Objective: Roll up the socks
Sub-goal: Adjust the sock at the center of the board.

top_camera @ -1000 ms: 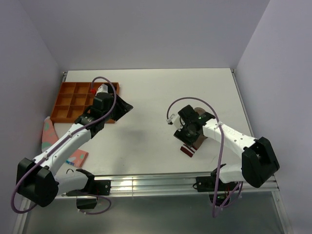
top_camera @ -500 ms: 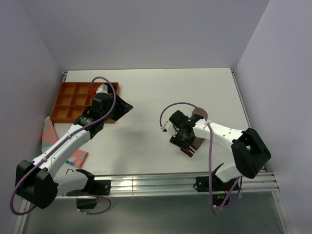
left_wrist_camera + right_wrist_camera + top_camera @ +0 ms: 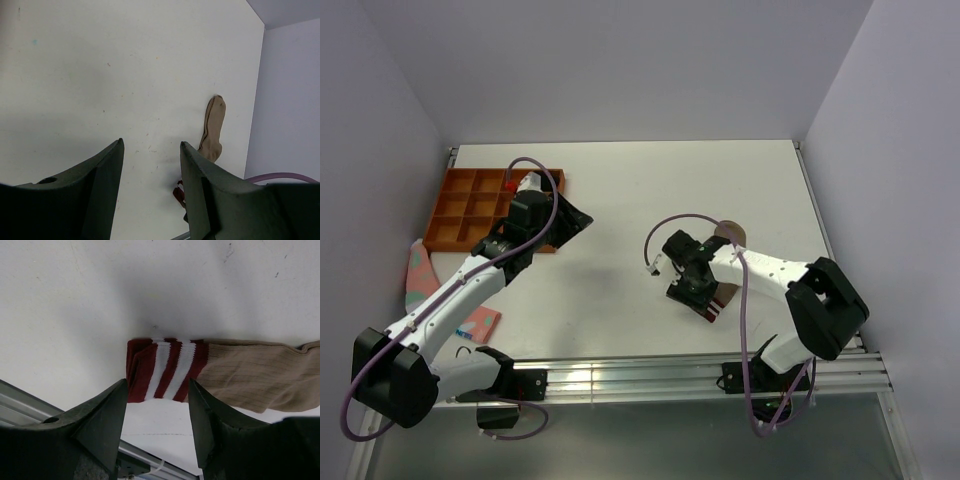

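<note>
The tan-brown sock lies flat on the white table, and its maroon-and-white striped cuff points at the near edge. My right gripper is open and hovers just above the cuff, one finger on each side. In the top view the right gripper hides most of the sock, so only the toe and cuff show. My left gripper is open and empty, above the tray's right edge. The left wrist view shows the left gripper and the sock far off. A small red bit shows in the tray.
An orange compartment tray sits at the back left. A pink and green cloth lies at the left edge by the left arm. A metal rail runs along the table's near edge. Walls close in on the left, back and right.
My right gripper has moved down and slightly toward the near edge, over the sock's striped cuff. The left arm has barely moved.
</note>
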You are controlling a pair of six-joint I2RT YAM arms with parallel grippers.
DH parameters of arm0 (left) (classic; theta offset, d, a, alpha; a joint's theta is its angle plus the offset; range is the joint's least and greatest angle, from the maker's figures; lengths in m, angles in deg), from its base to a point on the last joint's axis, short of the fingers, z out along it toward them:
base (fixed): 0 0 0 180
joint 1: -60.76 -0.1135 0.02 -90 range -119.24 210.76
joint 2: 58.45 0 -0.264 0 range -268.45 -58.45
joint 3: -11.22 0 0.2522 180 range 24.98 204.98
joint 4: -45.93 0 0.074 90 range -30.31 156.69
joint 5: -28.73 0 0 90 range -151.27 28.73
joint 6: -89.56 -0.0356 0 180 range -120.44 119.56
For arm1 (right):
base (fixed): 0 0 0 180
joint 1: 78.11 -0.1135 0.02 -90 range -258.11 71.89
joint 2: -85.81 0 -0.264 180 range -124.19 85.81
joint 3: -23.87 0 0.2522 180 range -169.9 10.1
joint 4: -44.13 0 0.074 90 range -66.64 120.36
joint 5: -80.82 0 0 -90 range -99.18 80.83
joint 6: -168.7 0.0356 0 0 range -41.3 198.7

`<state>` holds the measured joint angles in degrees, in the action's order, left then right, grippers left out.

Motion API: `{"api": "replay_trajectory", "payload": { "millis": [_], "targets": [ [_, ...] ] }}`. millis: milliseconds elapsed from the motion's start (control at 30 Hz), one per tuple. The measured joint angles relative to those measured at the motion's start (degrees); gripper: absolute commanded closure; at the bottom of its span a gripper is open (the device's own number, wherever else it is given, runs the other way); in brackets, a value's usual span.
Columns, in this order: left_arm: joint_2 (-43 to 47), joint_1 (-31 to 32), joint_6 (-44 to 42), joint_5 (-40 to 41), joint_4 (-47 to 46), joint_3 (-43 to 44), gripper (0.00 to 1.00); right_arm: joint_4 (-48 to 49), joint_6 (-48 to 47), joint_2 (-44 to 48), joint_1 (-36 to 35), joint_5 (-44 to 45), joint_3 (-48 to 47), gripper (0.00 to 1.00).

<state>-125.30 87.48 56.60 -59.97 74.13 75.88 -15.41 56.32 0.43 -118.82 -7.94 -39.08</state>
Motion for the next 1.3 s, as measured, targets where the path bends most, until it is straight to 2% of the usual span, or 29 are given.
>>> {"api": "replay_trajectory", "payload": {
  "millis": [367, 733, 833, 967, 1300],
  "targets": [
    [-0.68, 0.00, -0.42, 0.00, -0.02, 0.00, 0.46, -1.44, 0.85, -2.19, -1.44, -0.22, -1.42, 0.44],
    [-1.36, 0.00, -0.44, 0.00, 0.02, 0.00, 0.45, -1.60, 1.53, -4.57, -1.53, -0.66, -1.62, 0.52],
    [-1.38, 0.00, -0.48, 0.00, 0.02, 0.00, 0.45, -1.68, 1.51, -5.38, -1.53, -0.74, -1.81, 0.57],
    [-1.38, 0.00, -0.59, 0.00, 0.02, 0.00, 0.45, -1.64, 1.46, -6.73, -1.55, -1.33, -1.95, 0.69],
    [-1.64, 0.00, -0.66, 0.11, 0.26, 0.00, 0.45, -0.42, 0.79, -8.63, -1.55, -0.76, -5.16, 0.85]
  ]
}}
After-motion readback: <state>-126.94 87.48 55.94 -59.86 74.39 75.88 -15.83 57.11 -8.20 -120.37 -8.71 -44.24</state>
